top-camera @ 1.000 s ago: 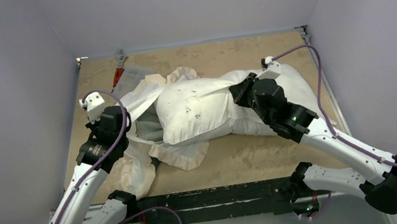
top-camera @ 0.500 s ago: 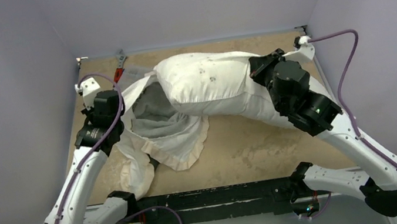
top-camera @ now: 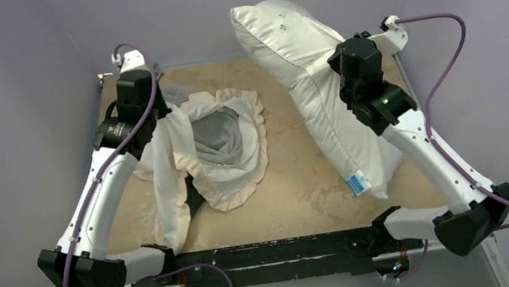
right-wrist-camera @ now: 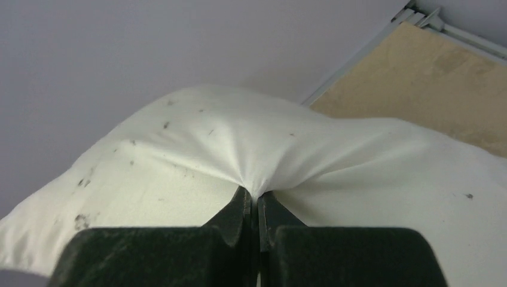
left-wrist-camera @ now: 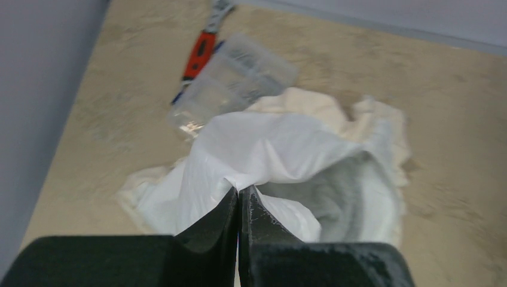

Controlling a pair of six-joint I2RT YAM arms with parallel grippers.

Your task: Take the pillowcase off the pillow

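Note:
The pillow point(top-camera: 311, 82), plump and white with faint dark specks and a small tag point(top-camera: 356, 183), hangs lifted over the table's right half, wholly outside the cover. My right gripper point(top-camera: 338, 70) is shut on a pinch of its fabric point(right-wrist-camera: 254, 190). The pillowcase point(top-camera: 217, 145), white with a grey inside and cream frill, droops open on the left half. My left gripper point(top-camera: 159, 110) is shut on its white upper edge point(left-wrist-camera: 239, 186) and holds that edge off the table, while the lower part lies on the table and trails toward the near edge.
A red-handled tool point(left-wrist-camera: 200, 48) and a clear plastic compartment box lie at the table's far left corner, behind the pillowcase. Grey walls close in on three sides. The beige table point(top-camera: 297, 194) shows between the two fabrics.
My right gripper has lifted the pillow up and to the right, clear out of the pillowcase. My left gripper has risen and moved back with the cover's edge, and the cover now hangs empty.

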